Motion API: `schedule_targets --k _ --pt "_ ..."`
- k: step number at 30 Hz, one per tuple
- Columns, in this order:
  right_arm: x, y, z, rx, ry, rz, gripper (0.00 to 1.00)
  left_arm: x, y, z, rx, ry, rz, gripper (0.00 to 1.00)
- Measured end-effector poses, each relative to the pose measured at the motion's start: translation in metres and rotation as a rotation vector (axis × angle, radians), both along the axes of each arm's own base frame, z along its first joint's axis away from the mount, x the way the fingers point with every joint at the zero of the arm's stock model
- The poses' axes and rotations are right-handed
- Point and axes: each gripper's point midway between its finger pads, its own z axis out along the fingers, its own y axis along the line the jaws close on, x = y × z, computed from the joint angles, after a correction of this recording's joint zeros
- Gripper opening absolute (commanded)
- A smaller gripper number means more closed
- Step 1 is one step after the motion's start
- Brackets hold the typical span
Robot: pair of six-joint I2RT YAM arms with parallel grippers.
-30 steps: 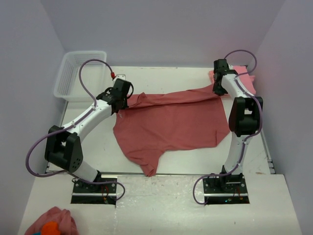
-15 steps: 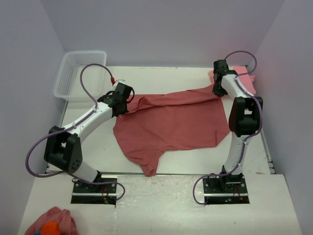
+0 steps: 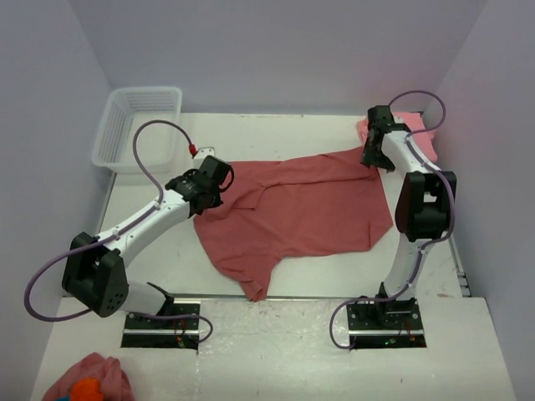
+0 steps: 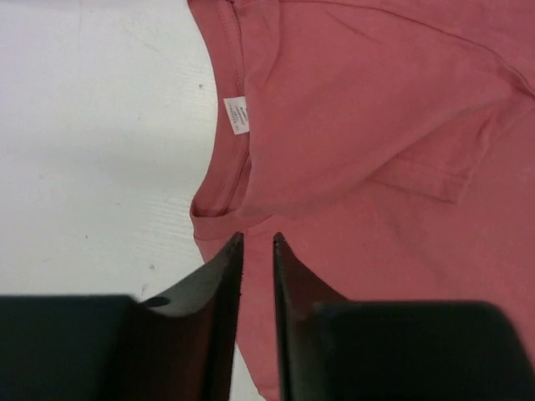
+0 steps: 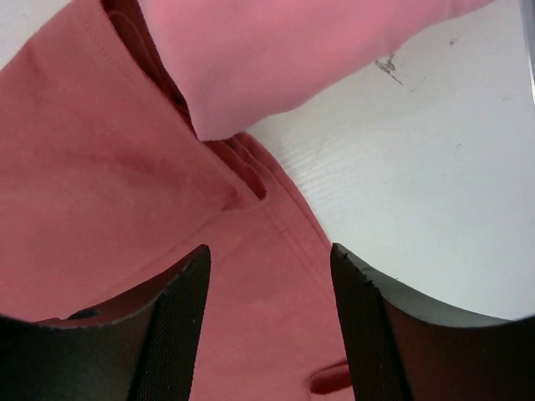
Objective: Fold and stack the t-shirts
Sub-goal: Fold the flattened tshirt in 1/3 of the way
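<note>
My left tool (image 4: 257, 244) was only cracked open, jaws a sliver apart with nothing pinched between them. It hung right over the collar (image 4: 219, 205) of the red t-shirt (image 3: 301, 209), near the little white label (image 4: 238, 115). My right tool (image 5: 269, 255) was spread wide and also held nothing. It sat over the shirt's far right corner, just where a lighter pink t-shirt (image 3: 418, 138) overlapped it.

The red one lay spread but rumpled across the middle of the desk (image 3: 276, 134), one part trailing toward the near edge. The pink one sat folded in the far right corner.

My take on handling: this looked like thin, floppy cotton, light, with no stiffness at all. It would probably sag, drag and crease wherever it wasn't supported. I'd have gone for the stitched bits, the collar band or a hem corner, since the doubled fabric gives the jaws something to bite. On the right I'd have watched not to snag the pink tee along with it.
</note>
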Motion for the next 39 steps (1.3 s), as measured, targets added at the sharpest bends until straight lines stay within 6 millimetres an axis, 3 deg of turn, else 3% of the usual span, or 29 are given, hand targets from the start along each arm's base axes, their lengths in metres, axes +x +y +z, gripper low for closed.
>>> schedule_targets --k 2,3,6,9,10,11,12,14,19,23,30,39 --pt "-0.004 0.000 0.012 0.001 -0.027 -0.002 0.62 -0.006 -0.003 -0.001 -0.013 0.002 0.007 0.47" --pt "-0.005 0.000 0.020 0.003 -0.044 -0.002 0.63 -0.009 -0.005 -0.002 -0.018 0.006 0.011 0.49" --pt "-0.002 0.002 0.047 0.004 -0.111 0.000 0.63 -0.017 -0.008 -0.007 -0.035 0.023 0.047 0.49" --pt "0.006 0.005 0.070 0.010 -0.170 0.011 0.54 -0.023 -0.009 -0.008 -0.039 0.021 0.074 0.34" --pt "0.010 0.008 0.074 0.016 -0.186 0.021 0.32 -0.022 -0.010 -0.007 -0.034 0.013 0.075 0.10" --pt "0.012 0.010 0.077 0.020 -0.194 0.034 0.14 -0.020 -0.010 -0.006 -0.030 0.007 0.082 0.00" --pt "0.014 0.015 0.078 0.032 -0.200 0.047 0.00 -0.018 -0.010 -0.005 -0.017 0.004 0.083 0.00" --pt "0.016 0.025 0.078 0.064 -0.204 0.075 0.00 -0.003 -0.016 0.000 0.009 0.006 0.080 0.00" --pt "0.021 0.055 0.078 0.123 -0.216 0.161 0.00 0.064 -0.047 0.009 -0.007 -0.032 0.073 0.00" --pt "0.024 0.076 0.080 0.142 -0.228 0.223 0.00 0.095 -0.038 -0.009 -0.029 -0.002 0.091 0.00" --pt "0.023 0.090 0.086 0.162 -0.255 0.267 0.00 0.117 -0.004 -0.052 -0.081 0.097 0.126 0.00" --pt "0.022 0.090 0.115 0.161 -0.334 0.276 0.00 0.125 -0.009 -0.082 -0.189 0.181 0.080 0.00"
